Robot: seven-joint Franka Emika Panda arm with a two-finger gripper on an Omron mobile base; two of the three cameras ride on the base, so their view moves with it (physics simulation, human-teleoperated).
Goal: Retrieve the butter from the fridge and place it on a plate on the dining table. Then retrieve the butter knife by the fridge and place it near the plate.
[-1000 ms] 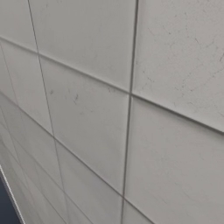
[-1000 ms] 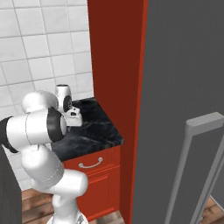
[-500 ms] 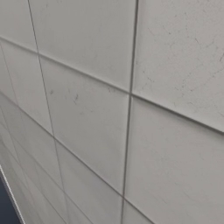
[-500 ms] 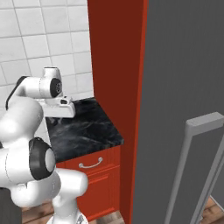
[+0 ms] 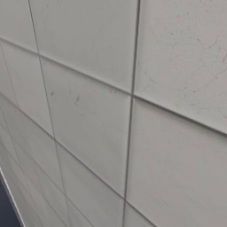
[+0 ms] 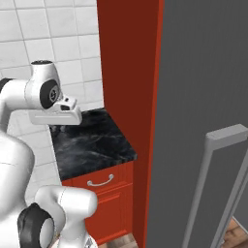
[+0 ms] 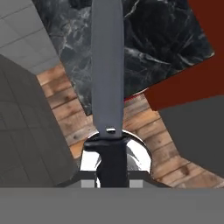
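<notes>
The butter knife (image 7: 107, 65) runs straight up the middle of the hand view, dark handle at the bottom, grey blade pointing to the top edge. The gripper (image 7: 112, 175) is clamped on that handle. Behind the blade sit the black marble counter (image 7: 166, 43) and wooden floor (image 7: 144, 122); the grey fridge (image 6: 203, 97) fills the right base view's right half.

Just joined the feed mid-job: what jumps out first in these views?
In the hand view, the butter knife dominates, its grey blade running up the middle from the shut gripper. In the right base view, the fridge looms grey on the right, beside a red cabinet with a marble counter.
</notes>
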